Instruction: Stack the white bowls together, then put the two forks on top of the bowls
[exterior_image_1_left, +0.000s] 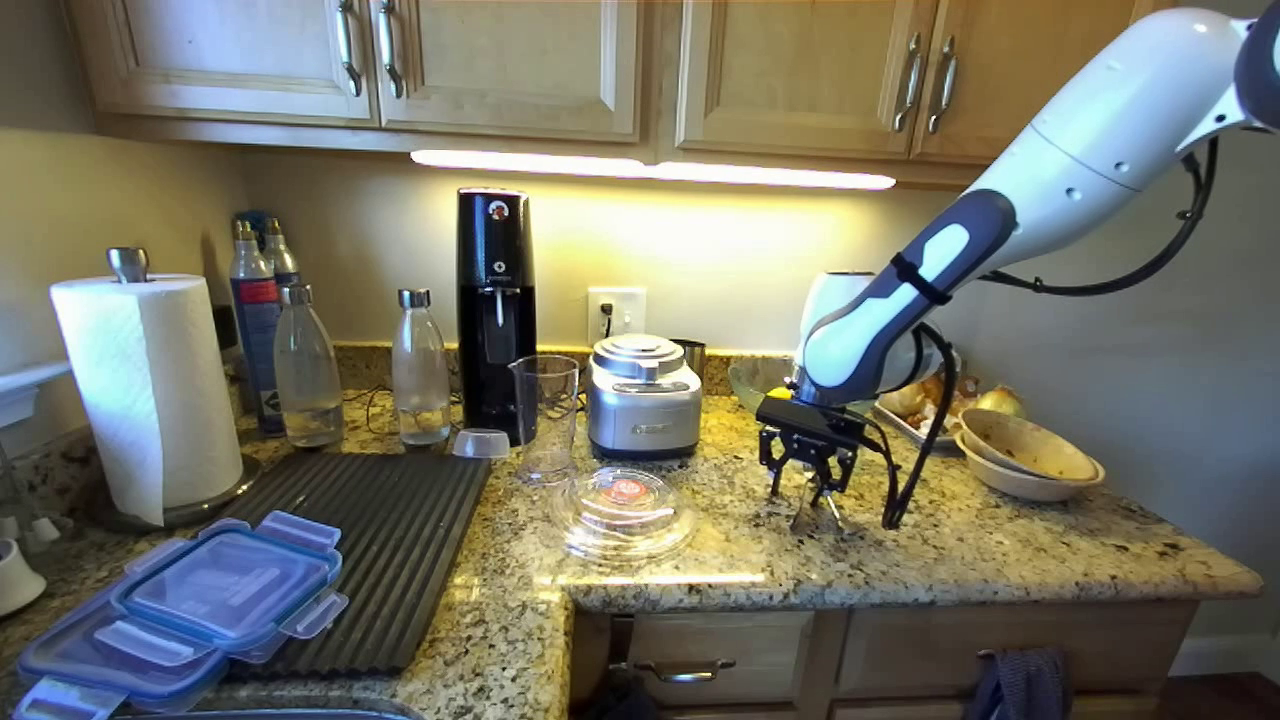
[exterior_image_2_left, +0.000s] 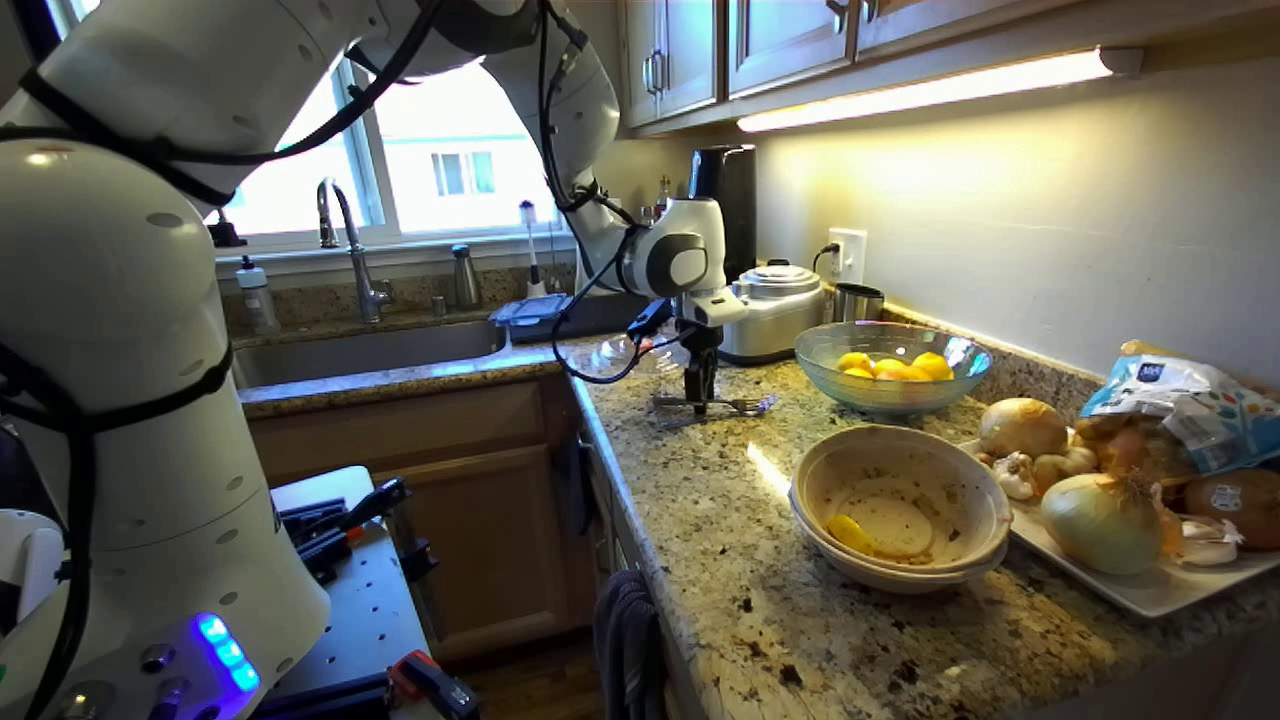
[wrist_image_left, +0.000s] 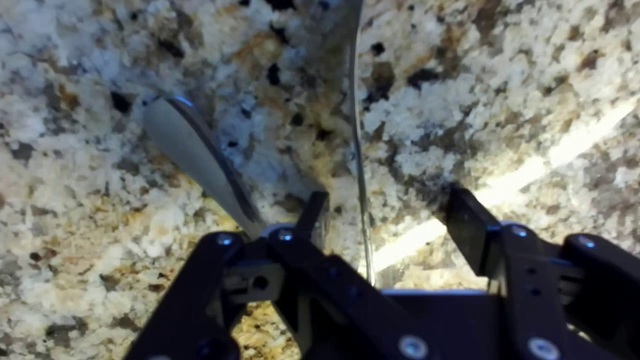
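- Middle fork (wrist_image_left: 361, 175): on the counter (exterior_image_2_left: 720, 520), between your jaws, looks lined up for a pinch.
- Outer fork (wrist_image_left: 195, 155): just outside one jaw, contact unclear; probably meant for your second pick.
- Gripper (wrist_image_left: 387, 197): jaws apart, holding nothing; set low, presumably so you can catch thin metal.
- Bowls (exterior_image_2_left: 850, 460): nested, top one tilted, well away along the counter; stacking likely done, giving you a spot for both forks.
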